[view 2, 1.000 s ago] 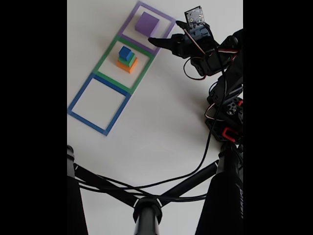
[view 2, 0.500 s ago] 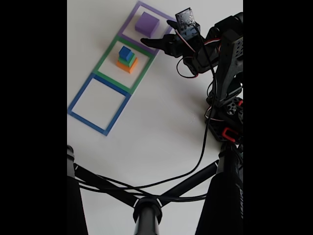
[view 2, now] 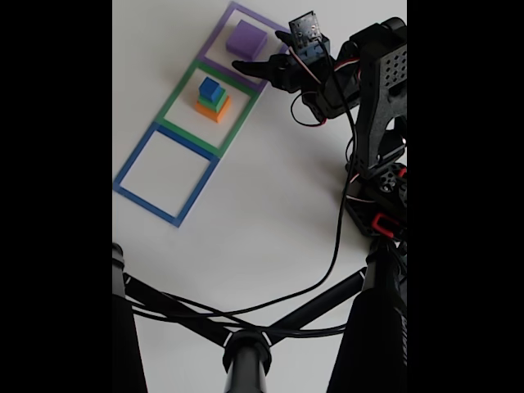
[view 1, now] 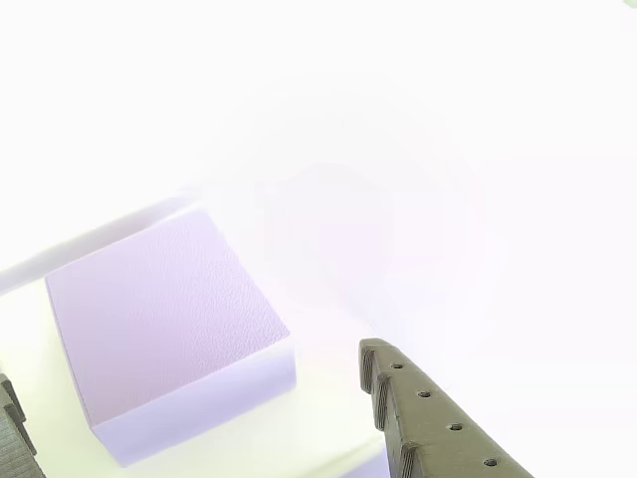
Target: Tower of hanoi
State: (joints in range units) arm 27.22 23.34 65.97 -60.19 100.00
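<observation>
The tower of hanoi stands in two parts in the fixed view. A purple block (view 2: 246, 39) sits alone inside the purple square outline (view 2: 214, 39). A small blue cube (view 2: 210, 88) tops a green piece and an orange block (view 2: 213, 109) inside the green outline (view 2: 181, 88). My gripper (view 2: 258, 52) hovers open just right of the purple block, its fingers spread. In the other view the purple block (view 1: 164, 319) lies ahead between the two dark fingers (view 1: 428, 418), with a gap on the right side.
An empty blue square outline (view 2: 131, 155) lies nearest the camera on the white table. The arm's base and cables (view 2: 377, 196) fill the right side. Black stand bars (view 2: 246, 336) cross the bottom of the fixed view.
The arm has swung left and forward, bringing the open gripper closer to the purple block. The blocks have not moved.
</observation>
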